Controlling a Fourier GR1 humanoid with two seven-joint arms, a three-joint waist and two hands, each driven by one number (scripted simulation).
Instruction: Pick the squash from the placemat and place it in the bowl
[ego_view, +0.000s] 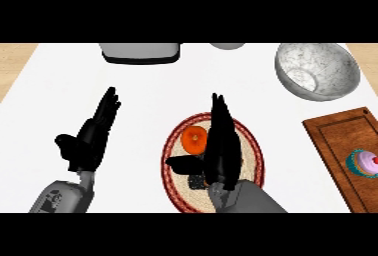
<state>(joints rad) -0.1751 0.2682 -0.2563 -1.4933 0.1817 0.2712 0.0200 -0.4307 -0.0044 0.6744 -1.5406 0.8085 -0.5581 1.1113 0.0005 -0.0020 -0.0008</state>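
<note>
The white counter (148, 100) is shown carrying, to the far right, a wooden board (339, 150) bearing a cupcake (363, 163). The marbled bowl (317, 70) stands at upper right, well apart from the round woven placemat (251, 145). The right robot hand (220, 150) is held over the placemat, fingers straight, holding nothing, just beside the orange squash (195, 139). The left robot hand (92, 135) rests open at left. A risk is judged: the rounded squash may be nudged aside before being enclosed.

Counter: flat white worktop (148, 107), evenly lit.
Edges: pale light-wood surface (15, 65) showing at both upper corners.
</note>
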